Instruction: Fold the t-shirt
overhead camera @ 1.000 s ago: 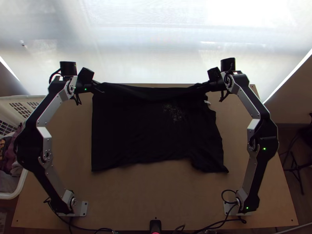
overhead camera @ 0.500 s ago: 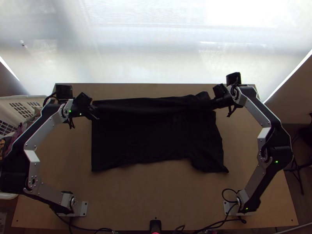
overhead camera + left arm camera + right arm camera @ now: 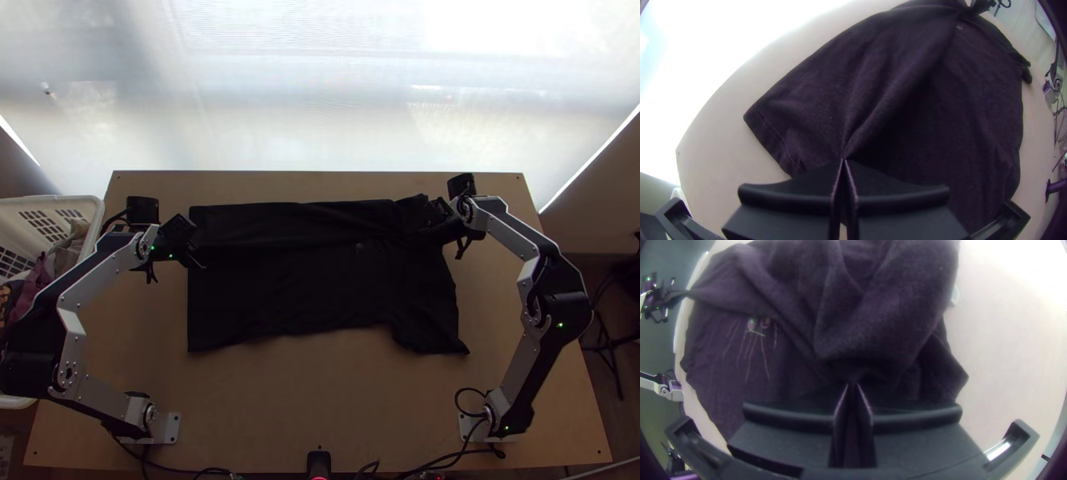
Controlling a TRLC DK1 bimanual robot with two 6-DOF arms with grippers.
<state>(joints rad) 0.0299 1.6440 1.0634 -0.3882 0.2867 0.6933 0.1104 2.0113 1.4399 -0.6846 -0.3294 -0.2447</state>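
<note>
Moved since the earlier frame: left gripper (image 3: 198,260) and right gripper (image 3: 420,234) have come a little nearer the table's near edge, drawing the lifted cloth with them.
Shirt: the black shirt (image 3: 304,288) lies on the table (image 3: 280,400) between the arms, nearer the far edge than the near one; its far part is being turned over toward the near edge, in a long soft ridge from gripper to gripper.
Left gripper: fingers pressed together in the left wrist view, pinching the ridge at the hem end, with creases fanning out from the tips.
Right gripper: fingers nearly together in the right wrist view, nipping bunched cloth at the sleeve end.
Sleeve: one sleeve (image 3: 432,340) spreads toward the near edge, on the right side.
Print: a thin-lined print (image 3: 758,329) lies beside the ridge.
Basket: a white basket (image 3: 100,210) with clothes (image 3: 36,276) stands by the left edge.
</note>
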